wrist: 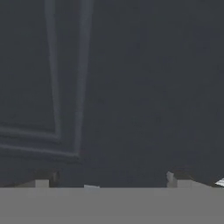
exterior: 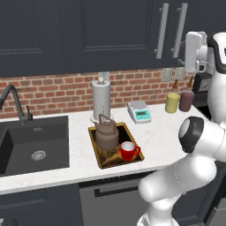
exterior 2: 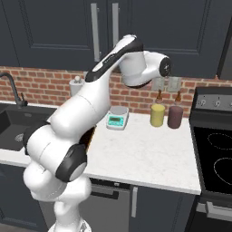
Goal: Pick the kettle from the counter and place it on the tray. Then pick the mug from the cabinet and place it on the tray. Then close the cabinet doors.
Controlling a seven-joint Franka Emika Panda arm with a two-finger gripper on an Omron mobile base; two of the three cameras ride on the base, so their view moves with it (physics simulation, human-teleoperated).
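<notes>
Counter (exterior: 163, 132): kettle (exterior: 106, 133), mug (exterior: 128, 151) on tray (exterior: 98, 152); hand view: gripper (wrist: 109, 186) spread, facing cabinet doors (wrist: 131, 87).

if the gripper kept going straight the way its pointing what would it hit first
Most likely the cabinet door: the hand view looks straight at its dark panelled face, close up, with nothing between. The gripper holds nothing; how near it is cannot be told.
</notes>
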